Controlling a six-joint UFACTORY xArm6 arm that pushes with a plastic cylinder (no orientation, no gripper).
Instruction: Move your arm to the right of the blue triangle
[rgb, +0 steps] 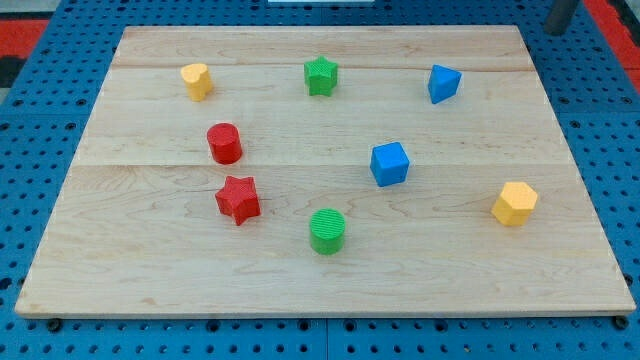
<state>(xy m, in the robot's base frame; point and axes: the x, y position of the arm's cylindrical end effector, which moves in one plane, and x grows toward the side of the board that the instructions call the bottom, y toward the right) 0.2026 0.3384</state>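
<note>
The blue triangle (443, 83) lies near the view's top right of the wooden board (300, 280). My tip (557, 30) shows at the view's top right corner, just beyond the board's right edge, to the right of and above the blue triangle and well apart from it. It touches no block.
A green star (321, 75) and a yellow block (197, 81) lie along the top. A red cylinder (224, 143), a red star (238, 199), a green cylinder (327, 231), a blue cube (389, 164) and a yellow hexagon (514, 203) lie lower down.
</note>
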